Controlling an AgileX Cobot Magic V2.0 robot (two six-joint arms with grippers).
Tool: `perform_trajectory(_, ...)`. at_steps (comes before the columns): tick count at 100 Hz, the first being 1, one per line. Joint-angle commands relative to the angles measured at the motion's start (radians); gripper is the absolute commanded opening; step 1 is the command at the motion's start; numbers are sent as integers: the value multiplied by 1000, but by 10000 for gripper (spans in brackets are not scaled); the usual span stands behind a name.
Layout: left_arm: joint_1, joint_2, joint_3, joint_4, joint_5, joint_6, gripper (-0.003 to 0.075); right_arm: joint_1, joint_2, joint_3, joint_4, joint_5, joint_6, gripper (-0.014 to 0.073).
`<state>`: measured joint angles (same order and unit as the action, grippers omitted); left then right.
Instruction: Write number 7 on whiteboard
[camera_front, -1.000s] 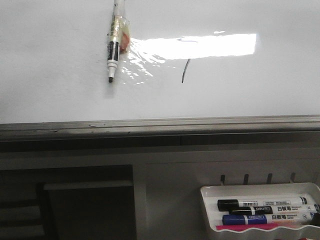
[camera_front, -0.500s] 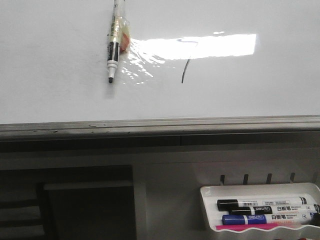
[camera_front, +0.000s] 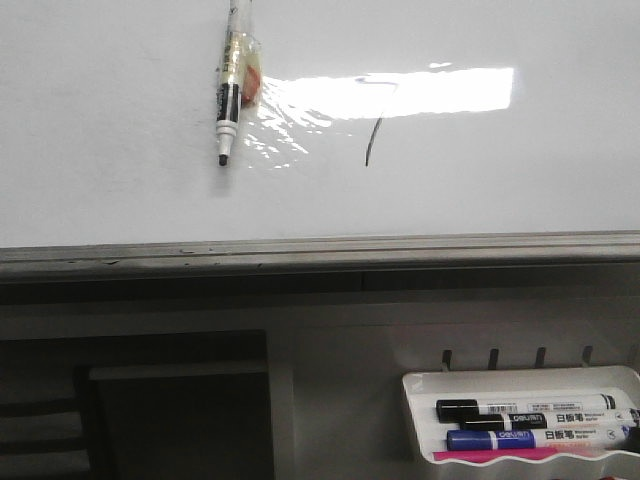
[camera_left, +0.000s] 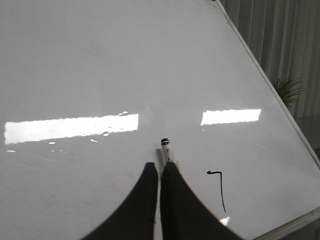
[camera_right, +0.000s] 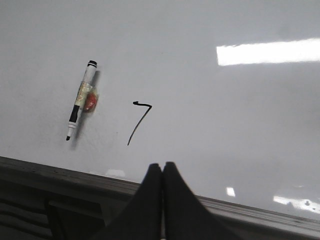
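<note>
The whiteboard (camera_front: 120, 200) fills the upper front view, with a bright light reflection across it. On it the number 7 (camera_front: 373, 140) is drawn, a thin dark mark also seen as the number 7 (camera_left: 220, 190) and the number 7 (camera_right: 139, 122). A taped marker (camera_front: 229, 100) rests against the board left of the 7, tip down, and the right wrist view shows the whole marker (camera_right: 80, 105) with nothing holding it. My left gripper (camera_left: 159, 165) is shut, its fingers overlapping the marker (camera_left: 167, 149) in view. My right gripper (camera_right: 162, 164) is shut and holds nothing, near the board's lower edge.
The board's grey metal lower edge (camera_front: 320, 250) runs across the front view. Below it at the right hangs a white marker tray (camera_front: 420, 385) holding spare markers (camera_front: 530, 412). A plant (camera_left: 287, 90) and curtains stand beyond the board's side edge.
</note>
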<state>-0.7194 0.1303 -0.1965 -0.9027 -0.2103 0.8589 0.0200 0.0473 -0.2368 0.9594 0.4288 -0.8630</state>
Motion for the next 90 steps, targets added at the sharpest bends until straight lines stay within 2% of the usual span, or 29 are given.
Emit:
perform_trajectory(1,2,8,-27,1,-59,-2,-20,-7,12,-25,33,-62,-13,-64)
perform_trajectory(90,2,8,-27,-6,-48,-2,-20,-7,12,-25,35,-58,-13,-64)
